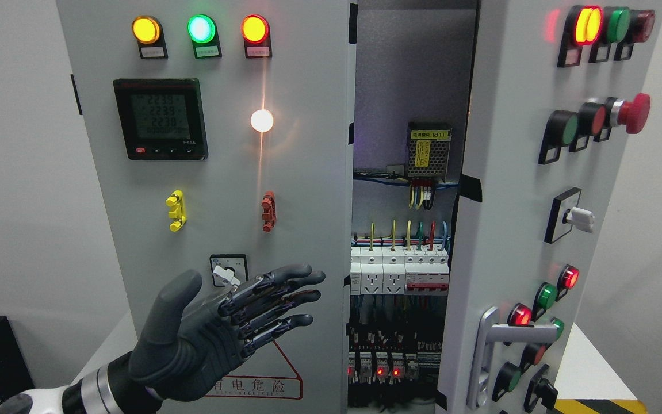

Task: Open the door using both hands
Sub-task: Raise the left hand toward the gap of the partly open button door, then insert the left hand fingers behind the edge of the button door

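Two doors front the grey electrical cabinet (pixel 411 75). The left door (pixel 307 190) stands closed and carries three lit indicator lamps (pixel 201 29) in yellow, green and orange, one digital meter (pixel 160 119), one white lamp (pixel 261 121), one yellow clip (pixel 176 210), one red clip (pixel 269 211) and one rotary switch (pixel 228 270). The right door (pixel 509 218), swung open at the picture's right, bears its handle (pixel 489 351). Inside the cabinet sit one power supply (pixel 428 145) with a yellow label, coloured wires and a row of white breakers (pixel 397 270). The left hand (pixel 233 328) is released, fingers outstretched, holding nothing, before the left door's lower part, well apart from the right door.
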`<state>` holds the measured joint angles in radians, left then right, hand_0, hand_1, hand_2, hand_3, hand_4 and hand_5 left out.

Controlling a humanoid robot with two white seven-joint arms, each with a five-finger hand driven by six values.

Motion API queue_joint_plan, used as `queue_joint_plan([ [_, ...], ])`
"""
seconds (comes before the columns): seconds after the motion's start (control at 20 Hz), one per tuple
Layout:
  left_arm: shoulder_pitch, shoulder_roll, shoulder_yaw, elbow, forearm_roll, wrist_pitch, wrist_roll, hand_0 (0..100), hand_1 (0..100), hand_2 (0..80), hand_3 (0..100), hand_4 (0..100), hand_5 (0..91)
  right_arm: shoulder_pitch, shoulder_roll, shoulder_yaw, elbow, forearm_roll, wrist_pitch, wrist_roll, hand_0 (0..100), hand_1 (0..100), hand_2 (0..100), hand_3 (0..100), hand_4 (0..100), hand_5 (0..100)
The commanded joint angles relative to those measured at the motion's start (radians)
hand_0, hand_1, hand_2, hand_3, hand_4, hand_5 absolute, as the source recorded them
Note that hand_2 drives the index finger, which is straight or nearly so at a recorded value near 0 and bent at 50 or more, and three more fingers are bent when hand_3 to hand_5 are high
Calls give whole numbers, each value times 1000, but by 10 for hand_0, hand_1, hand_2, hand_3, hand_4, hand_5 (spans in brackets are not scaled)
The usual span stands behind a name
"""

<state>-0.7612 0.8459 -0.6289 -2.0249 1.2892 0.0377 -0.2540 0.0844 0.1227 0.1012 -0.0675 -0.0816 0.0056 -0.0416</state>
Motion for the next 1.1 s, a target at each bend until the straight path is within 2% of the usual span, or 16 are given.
queue_joint_plan([
  [0.0,-170,-117,-87,107,117,39,1,0,0,0,0,0,0,0,0,0,0,0,1,0,0,0,0,0,0,0],
  [0.1,-214,-149,-106,132,145,48,1,0,0,0,0,0,0,0,0,0,0,0,1,0,0,0,0,0,0,0],
  [0.3,-306,-244,-144,218,160,83,1,0,0,0,0,0,0,0,0,0,0,0,0,-1,0,0,0,0,0,0],
  [0.5,-391,-312,-146,273,257,145,1,0,0,0,0,0,0,0,0,0,0,-1,1,0,0,0,0,0,0,0],
  [0.6,-420,-350,-146,304,277,177,1,0,0,0,0,0,0,0,0,0,0,0,1,0,0,0,0,0,0,0],
  [0.8,-455,-422,-160,350,277,209,1,0,0,0,0,0,0,0,0,0,0,0,1,0,0,0,0,0,0,0],
  [1.05,-471,-471,-160,353,277,248,1,0,0,0,0,0,0,0,0,0,0,-1,-1,0,0,0,0,0,0,0],
])
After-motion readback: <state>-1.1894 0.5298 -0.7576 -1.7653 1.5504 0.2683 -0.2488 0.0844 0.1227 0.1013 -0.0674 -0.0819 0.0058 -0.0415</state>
